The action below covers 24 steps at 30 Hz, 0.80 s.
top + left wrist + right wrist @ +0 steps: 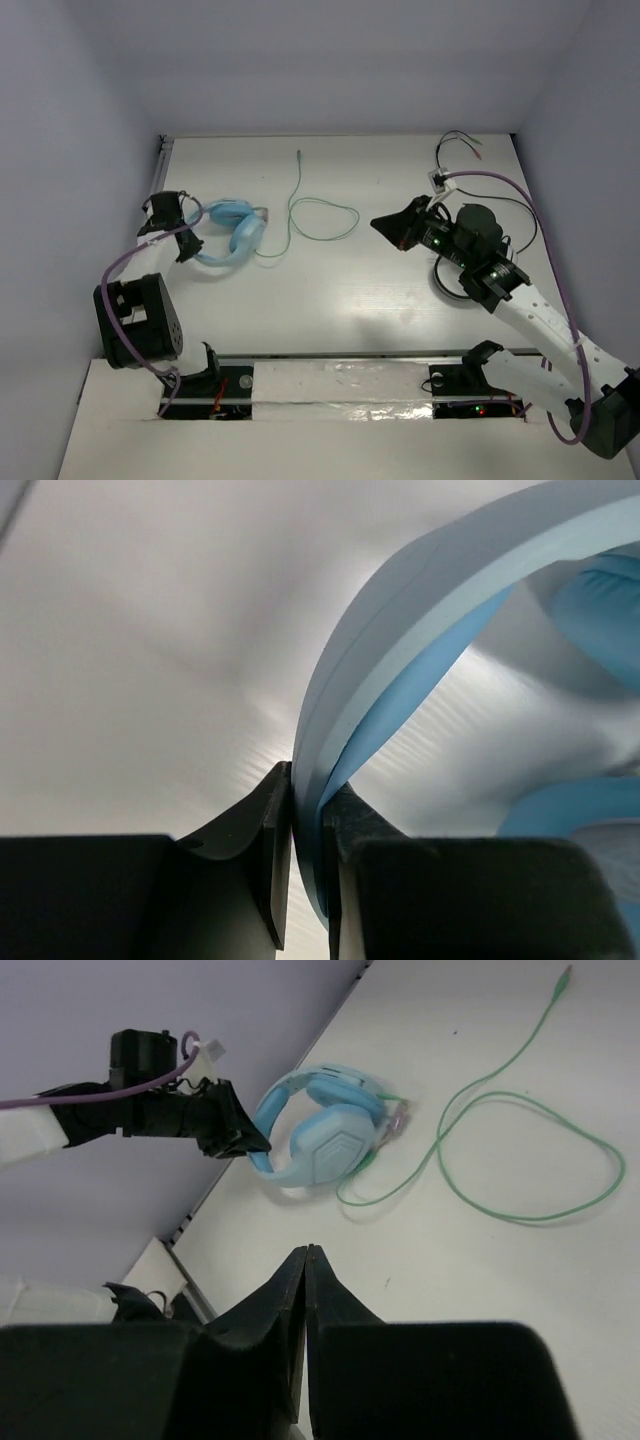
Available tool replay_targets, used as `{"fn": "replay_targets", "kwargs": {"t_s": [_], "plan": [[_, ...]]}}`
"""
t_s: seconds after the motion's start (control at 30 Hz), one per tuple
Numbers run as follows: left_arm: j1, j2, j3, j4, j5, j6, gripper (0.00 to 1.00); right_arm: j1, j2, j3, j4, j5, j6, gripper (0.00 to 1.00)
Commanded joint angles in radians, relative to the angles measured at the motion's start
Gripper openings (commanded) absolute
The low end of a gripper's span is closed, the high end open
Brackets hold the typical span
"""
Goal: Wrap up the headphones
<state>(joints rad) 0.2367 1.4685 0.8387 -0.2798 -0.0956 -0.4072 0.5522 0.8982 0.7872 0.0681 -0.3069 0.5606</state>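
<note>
Robotics lab booth, white table [350, 290], plain pale walls [330, 60], cabled robot arms [530, 310]

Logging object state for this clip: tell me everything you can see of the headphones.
The headphones are light blue, plastic-looking, with padded oval ear cups and an arched headband. They lie on the white table at its left. The left gripper is shut on the headband. Their thin pale green cable trails loose to the right in a loop, unwrapped.

item: headphones [232, 232], light blue, over-ear, padded oval cups
pose: lying down, headband leftward, cups rightward
place: table [400, 300], left part
cable [300, 172]: thin, pale green, unwound, looping rightward
</note>
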Motion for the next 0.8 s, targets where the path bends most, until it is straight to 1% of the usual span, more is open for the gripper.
{"fn": "replay_targets", "kwargs": {"t_s": [0.0, 0.03, 0.07, 0.1, 0.13, 0.2, 0.23, 0.27, 0.3, 0.33, 0.37, 0.4, 0.43, 0.47, 0.53, 0.57, 0.63, 0.67, 0.77], "plan": [[-0.121, -0.126, 0.106, -0.027, 0.141, 0.044, 0.0, 0.009, 0.037, 0.032, 0.042, -0.021, -0.027, 0.05], [-0.147, -0.14, 0.172, -0.045, 0.146, 0.051, 0.0, 0.009, 0.045, 0.037, 0.044, -0.035, -0.03, 0.01], [-0.174, -0.145, 0.204, -0.08, 0.158, 0.067, 0.0, 0.009, 0.047, 0.038, 0.05, -0.059, -0.033, 0.0], [-0.198, -0.149, 0.239, -0.102, 0.166, 0.08, 0.0, 0.009, 0.048, 0.037, 0.07, -0.075, -0.034, 0.0], [-0.241, -0.158, 0.308, -0.117, 0.174, 0.102, 0.0, 0.009, 0.048, 0.035, 0.087, -0.09, -0.036, 0.0], [-0.27, -0.16, 0.371, -0.154, 0.226, 0.117, 0.0, 0.009, 0.057, 0.038, 0.105, -0.106, -0.034, 0.0], [-0.27, -0.162, 0.423, -0.159, 0.273, 0.119, 0.0, 0.009, 0.065, 0.05, 0.108, -0.109, -0.037, 0.01], [-0.281, -0.163, 0.44, -0.144, 0.377, 0.117, 0.0, 0.009, 0.082, 0.055, 0.113, -0.116, -0.048, 0.1], [-0.299, -0.16, 0.466, -0.154, 0.407, 0.119, 0.0, 0.009, 0.094, 0.058, 0.128, -0.12, -0.073, 0.15], [-0.313, -0.142, 0.531, -0.171, 0.425, 0.129, 0.0, 0.009, 0.108, 0.076, 0.125, -0.129, -0.091, 0.21], [-0.342, -0.132, 0.562, -0.202, 0.439, 0.139, 0.0, 0.009, 0.14, 0.095, 0.104, -0.152, -0.125, 0.35], [-0.356, -0.12, 0.595, -0.222, 0.445, 0.148, 0.0, 0.009, 0.154, 0.109, 0.069, -0.156, -0.199, 0.41], [-0.372, -0.105, 0.649, -0.235, 0.451, 0.151, 0.0, 0.009, 0.165, 0.116, 0.07, -0.155, -0.22, 0.47], [-0.398, -0.103, 0.666, -0.234, 0.461, 0.148, 0.0, 0.009, 0.179, 0.121, 0.067, -0.138, -0.238, 0.54], [-0.418, -0.103, 0.698, -0.219, 0.482, 0.136, 0.0, 0.009, 0.182, 0.109, 0.085, -0.124, -0.278, 0.59], [-0.427, -0.103, 0.707, -0.202, 0.505, 0.13, 0.0, 0.009, 0.185, 0.092, 0.1, -0.129, -0.284, 0.65], [-0.441, -0.112, 0.72, -0.185, 0.517, 0.104, 0.0, 0.009, 0.202, 0.09, 0.093, -0.129, -0.312, 0.68], [-0.441, -0.117, 0.718, -0.158, 0.546, 0.094, 0.0, 0.009, 0.208, 0.084, 0.101, -0.091, -0.315, 0.71], [-0.441, -0.132, 0.72, -0.116, 0.614, 0.055, 0.0, 0.009, 0.238, 0.035, 0.177, -0.069, -0.32, 0.74]]}}
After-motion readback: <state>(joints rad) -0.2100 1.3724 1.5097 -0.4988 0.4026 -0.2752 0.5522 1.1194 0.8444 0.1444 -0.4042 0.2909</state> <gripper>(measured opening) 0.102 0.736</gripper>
